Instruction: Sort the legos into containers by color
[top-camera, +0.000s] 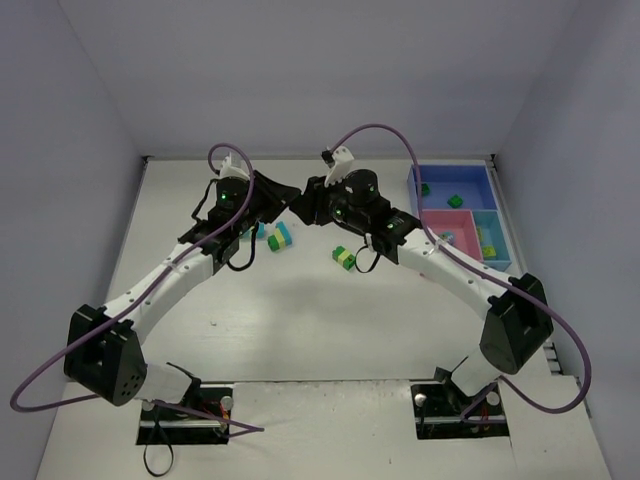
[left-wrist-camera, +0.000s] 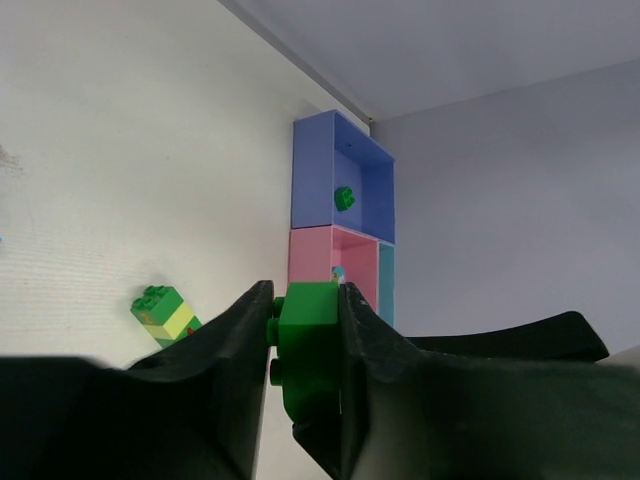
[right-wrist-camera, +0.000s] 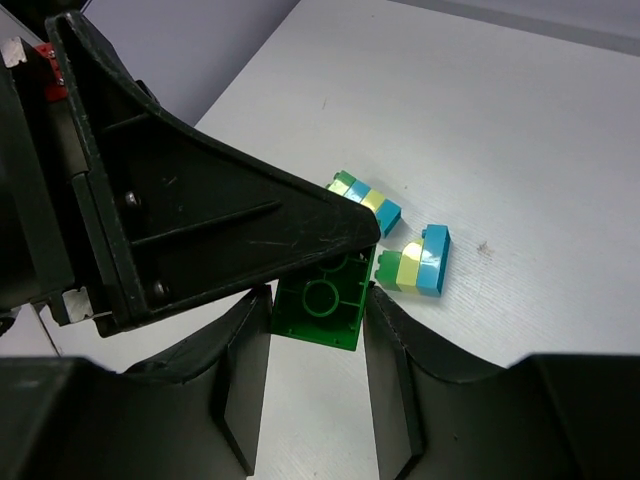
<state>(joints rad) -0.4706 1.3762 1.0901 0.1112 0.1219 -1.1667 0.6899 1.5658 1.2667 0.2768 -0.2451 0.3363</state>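
My left gripper (left-wrist-camera: 305, 345) is shut on a dark green brick (left-wrist-camera: 312, 340), held above the table; the brick also shows in the right wrist view (right-wrist-camera: 322, 300). My right gripper (right-wrist-camera: 318, 375) is shut, its fingers (right-wrist-camera: 245, 370) on either side of that brick. The two grippers meet mid-table at the back: left gripper (top-camera: 272, 196), right gripper (top-camera: 303, 205). Two multicolour stacks (right-wrist-camera: 365, 198) (right-wrist-camera: 418, 262) lie below. A green and yellow stack (top-camera: 344, 257) lies apart, also in the left wrist view (left-wrist-camera: 165, 313). The blue tray (top-camera: 470, 178), pink tray (top-camera: 432, 222) and light blue tray (top-camera: 497, 222) sit at the right.
The blue tray holds two green bricks (top-camera: 425, 189) (top-camera: 455, 201). A small brick (top-camera: 447, 238) lies in the pink tray and yellow-green ones (top-camera: 488, 245) in the light blue tray. White walls enclose the table at the back and sides.
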